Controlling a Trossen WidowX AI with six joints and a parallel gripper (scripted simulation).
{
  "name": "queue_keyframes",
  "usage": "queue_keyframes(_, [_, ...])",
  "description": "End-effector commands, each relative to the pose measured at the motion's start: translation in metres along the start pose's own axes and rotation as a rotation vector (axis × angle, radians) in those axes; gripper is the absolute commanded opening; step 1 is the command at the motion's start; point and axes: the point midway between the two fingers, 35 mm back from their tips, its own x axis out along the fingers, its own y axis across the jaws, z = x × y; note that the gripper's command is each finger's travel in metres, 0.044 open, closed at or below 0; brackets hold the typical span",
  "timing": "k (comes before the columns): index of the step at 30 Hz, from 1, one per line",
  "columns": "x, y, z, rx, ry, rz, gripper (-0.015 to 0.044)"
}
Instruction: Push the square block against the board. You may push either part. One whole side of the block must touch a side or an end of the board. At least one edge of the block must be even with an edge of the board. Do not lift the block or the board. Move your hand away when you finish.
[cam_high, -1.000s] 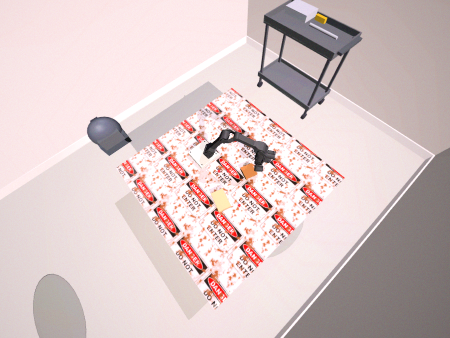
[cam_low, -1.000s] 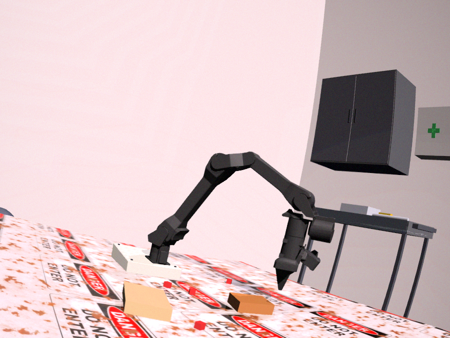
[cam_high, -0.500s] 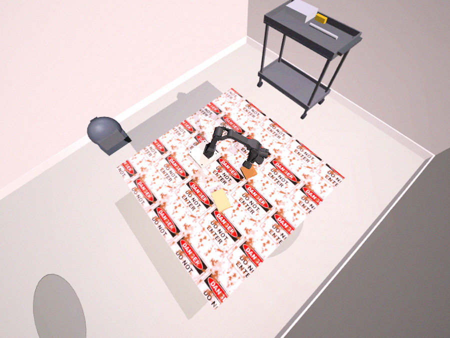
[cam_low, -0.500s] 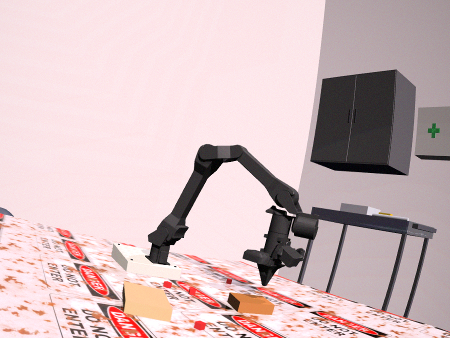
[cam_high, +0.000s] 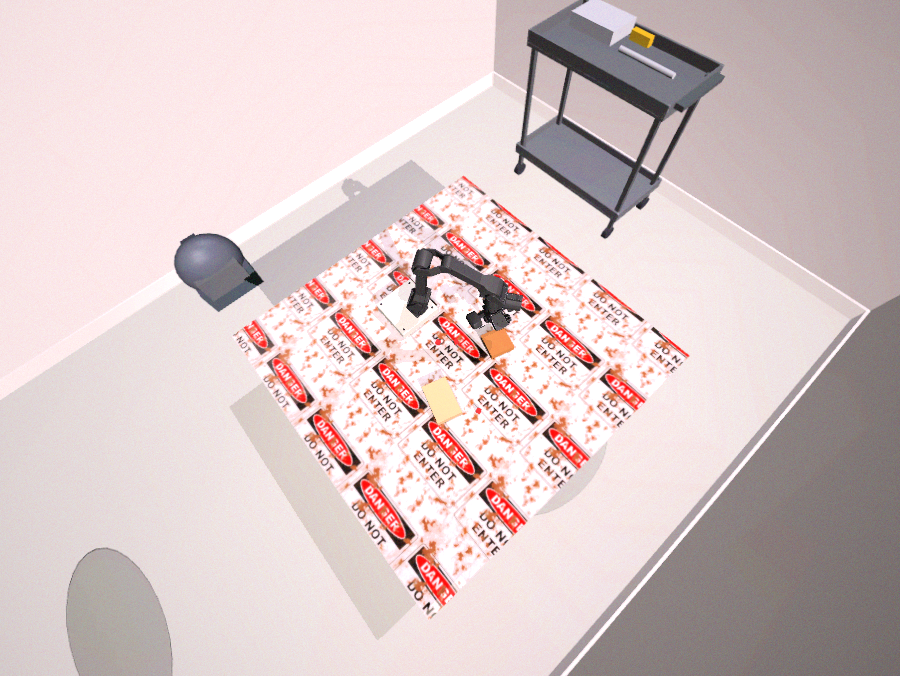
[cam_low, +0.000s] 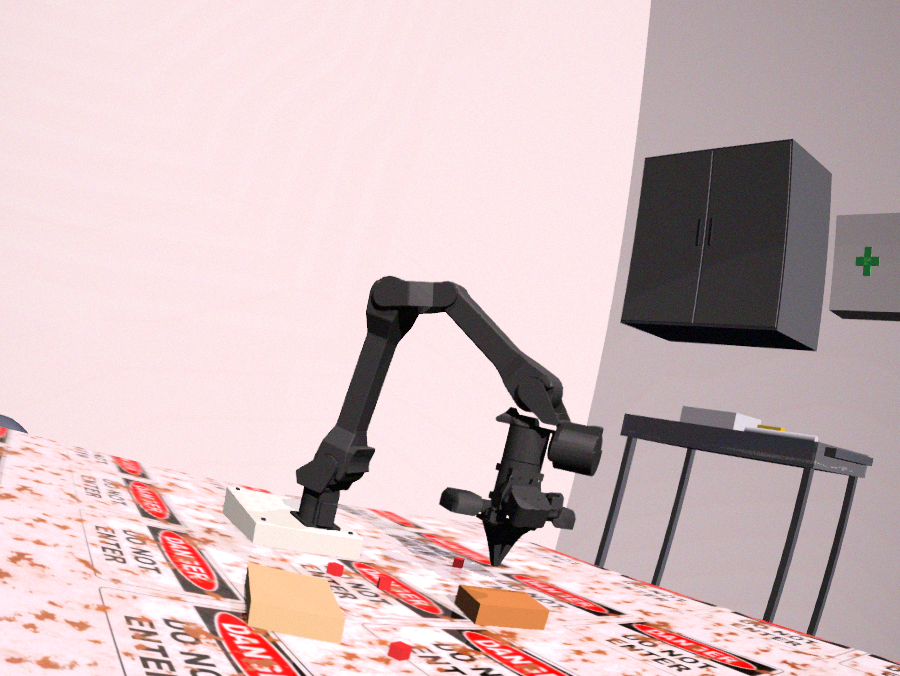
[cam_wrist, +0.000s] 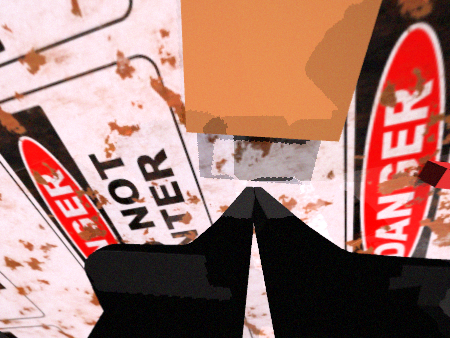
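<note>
The orange square block (cam_high: 498, 343) (cam_low: 505, 607) (cam_wrist: 255, 60) lies flat on the patterned mat. The pale yellow board (cam_high: 442, 400) (cam_low: 294, 605) lies flat, apart from the block, with a wide gap between them. It is nearer the front in the exterior view and is not seen in the wrist view. My gripper (cam_low: 496, 561) (cam_wrist: 253, 194) is shut and empty, fingertips pointing down. It is on the block's far side in the exterior view, a little above the mat and apart from the block. In the top view the arm hides the fingertips.
Several small red cubes (cam_low: 399, 650) (cam_high: 478, 411) (cam_wrist: 436, 175) lie on the mat; some are between the board and the block or near the arm's base. The white base plate (cam_high: 398, 311) (cam_low: 309, 542) is behind the board. A cart (cam_high: 589, 163) stands beyond the mat.
</note>
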Motion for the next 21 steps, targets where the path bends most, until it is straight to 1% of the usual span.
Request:
queue_keyframes(1, [-0.001, -0.004, -0.003, 0.06, -0.012, 0.007, 0.0])
queue_keyframes(5, [0.002, -0.004, -0.003, 0.061, -0.012, 0.007, 0.0])
queue_keyframes(6, [0.011, -0.003, -0.003, 0.062, -0.012, 0.007, 0.0])
queue_keyframes(8, [0.042, -0.003, -0.003, 0.065, -0.012, 0.007, 0.0])
queue_keyframes(10, [0.054, -0.004, -0.003, 0.066, -0.011, 0.007, 0.0])
queue_keyframes(21, [0.054, -0.004, 0.003, 0.066, -0.012, 0.007, 0.0])
